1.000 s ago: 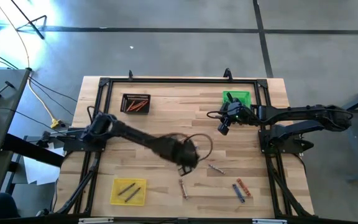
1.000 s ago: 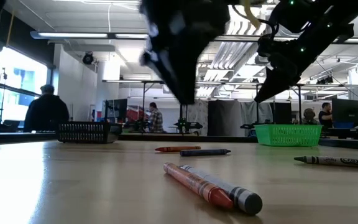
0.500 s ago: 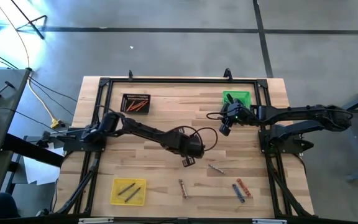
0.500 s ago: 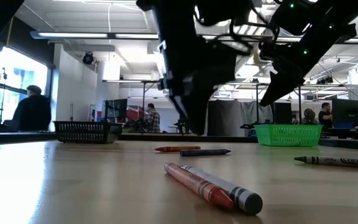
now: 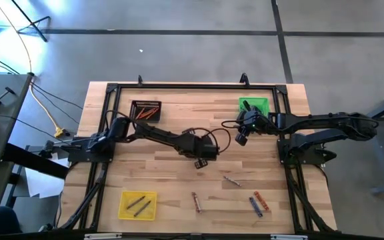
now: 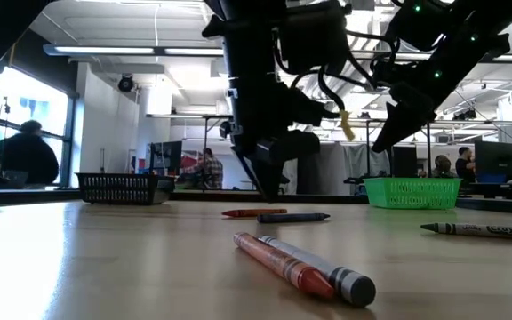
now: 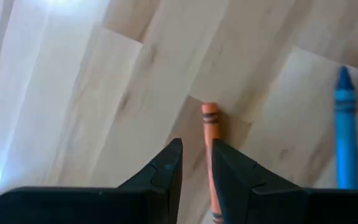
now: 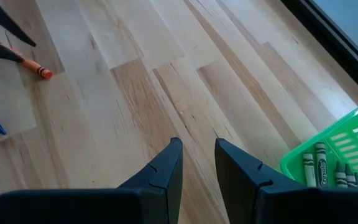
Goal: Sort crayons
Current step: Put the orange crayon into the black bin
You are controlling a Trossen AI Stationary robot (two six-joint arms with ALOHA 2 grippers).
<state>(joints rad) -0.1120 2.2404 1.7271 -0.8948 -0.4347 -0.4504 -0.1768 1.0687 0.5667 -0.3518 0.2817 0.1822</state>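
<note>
The left gripper (image 5: 201, 163), mid-frame above the counter (image 5: 179, 180), held nothing in its nearly closed jaws, while the right gripper (image 5: 239, 138) waited, slightly open, empty.

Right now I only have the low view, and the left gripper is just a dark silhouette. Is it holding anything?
Observer: No. The left wrist view shows an orange crayon lying on the table beyond the left gripper's fingers.
Operator: Where is the gripper over the table?
Observer: From above, it hangs near the middle of the table.
Operator: I see a black tray side-on. What is in it?
Observer: The high view shows orange-red crayons lying inside the black tray.
Operator: And the right gripper?
Observer: The right gripper hovers open and empty beside the green tray.
</note>
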